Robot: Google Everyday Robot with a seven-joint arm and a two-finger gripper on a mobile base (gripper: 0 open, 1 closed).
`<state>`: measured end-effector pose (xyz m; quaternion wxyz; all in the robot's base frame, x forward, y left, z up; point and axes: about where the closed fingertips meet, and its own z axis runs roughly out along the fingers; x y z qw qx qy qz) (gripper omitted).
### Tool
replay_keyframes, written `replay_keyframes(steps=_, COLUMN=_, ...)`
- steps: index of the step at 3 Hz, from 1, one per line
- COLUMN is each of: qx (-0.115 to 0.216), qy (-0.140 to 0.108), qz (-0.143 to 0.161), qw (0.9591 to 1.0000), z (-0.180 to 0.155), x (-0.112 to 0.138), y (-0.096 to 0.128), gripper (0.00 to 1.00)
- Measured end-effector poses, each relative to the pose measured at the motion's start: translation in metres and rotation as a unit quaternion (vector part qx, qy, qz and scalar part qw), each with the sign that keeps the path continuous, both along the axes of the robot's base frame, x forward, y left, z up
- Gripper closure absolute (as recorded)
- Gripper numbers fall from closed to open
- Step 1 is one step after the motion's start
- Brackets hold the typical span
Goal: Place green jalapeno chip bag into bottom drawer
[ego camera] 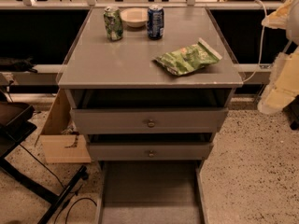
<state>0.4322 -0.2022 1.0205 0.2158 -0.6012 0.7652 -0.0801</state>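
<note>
The green jalapeno chip bag lies flat on the right front part of the grey cabinet top. It is mottled green and white and slightly skewed. The bottom drawer is pulled out towards me, and its flat grey floor shows with nothing in it. My gripper hangs at the far right edge of the view, well above the cabinet top. It is to the right of the bag, apart from it, and holds nothing that I can see.
A green-white drink can, a white bowl and a blue can stand at the back of the top. Two upper drawers with round knobs are above the open one. A black stand and cardboard are on the left.
</note>
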Motion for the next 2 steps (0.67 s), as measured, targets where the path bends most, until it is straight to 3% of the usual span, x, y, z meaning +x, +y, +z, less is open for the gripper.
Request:
replay_keyframes(steps=1, qx=0.004, qy=-0.012, qz=-0.002, qw=0.9999, z=0.01, x=0.0, y=0.002, gripper=0.0)
replay_keyframes(steps=2, qx=0.059, qy=-0.035, qz=-0.001, qw=0.9976, z=0.009, x=0.035, y=0.004, gripper=0.0)
